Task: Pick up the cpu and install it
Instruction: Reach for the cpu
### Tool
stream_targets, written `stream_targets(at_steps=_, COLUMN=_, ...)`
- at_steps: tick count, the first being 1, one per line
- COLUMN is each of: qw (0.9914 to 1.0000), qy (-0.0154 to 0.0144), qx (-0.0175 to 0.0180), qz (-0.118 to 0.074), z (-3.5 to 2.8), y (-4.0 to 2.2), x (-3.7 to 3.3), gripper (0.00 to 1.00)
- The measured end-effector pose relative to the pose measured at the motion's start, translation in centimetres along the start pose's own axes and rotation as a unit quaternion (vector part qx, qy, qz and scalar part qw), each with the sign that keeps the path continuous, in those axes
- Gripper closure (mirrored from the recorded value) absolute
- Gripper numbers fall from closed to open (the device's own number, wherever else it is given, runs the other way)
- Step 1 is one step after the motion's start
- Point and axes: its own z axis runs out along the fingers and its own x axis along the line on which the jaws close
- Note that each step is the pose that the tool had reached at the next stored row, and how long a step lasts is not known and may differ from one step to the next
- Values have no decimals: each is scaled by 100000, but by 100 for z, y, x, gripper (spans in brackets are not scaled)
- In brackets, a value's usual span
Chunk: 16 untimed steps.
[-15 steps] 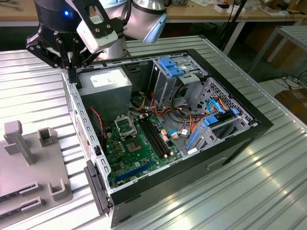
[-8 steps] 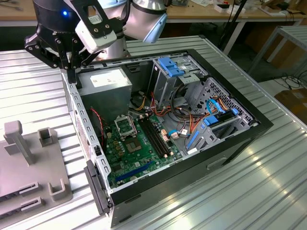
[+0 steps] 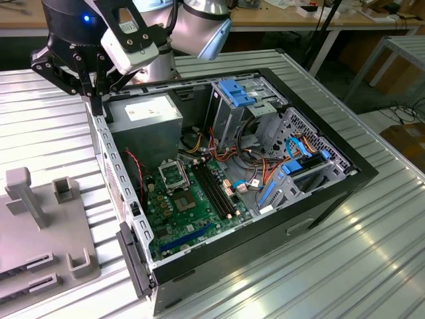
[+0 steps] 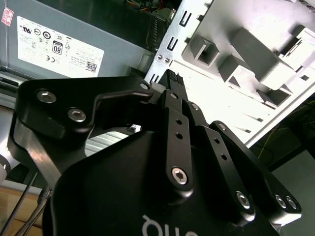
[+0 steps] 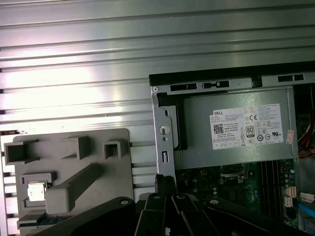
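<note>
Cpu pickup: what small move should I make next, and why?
Probably shift the gripper off the case wall toward the grey holder: the cpu lies in its pocket, and the gripper hangs over the case edge, apart from it.

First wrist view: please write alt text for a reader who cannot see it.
The gripper hangs over the edge of an open computer case, beside its power supply. The cpu lies in a pocket of a grey tray on the ribbed table beside the case.
</note>
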Motion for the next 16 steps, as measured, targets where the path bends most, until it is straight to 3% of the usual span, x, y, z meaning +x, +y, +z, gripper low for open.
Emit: stream_targets(at_steps=16, qw=100000, qy=-1, qx=1, qz=3, z=1, y=-4, x=50, gripper=89)
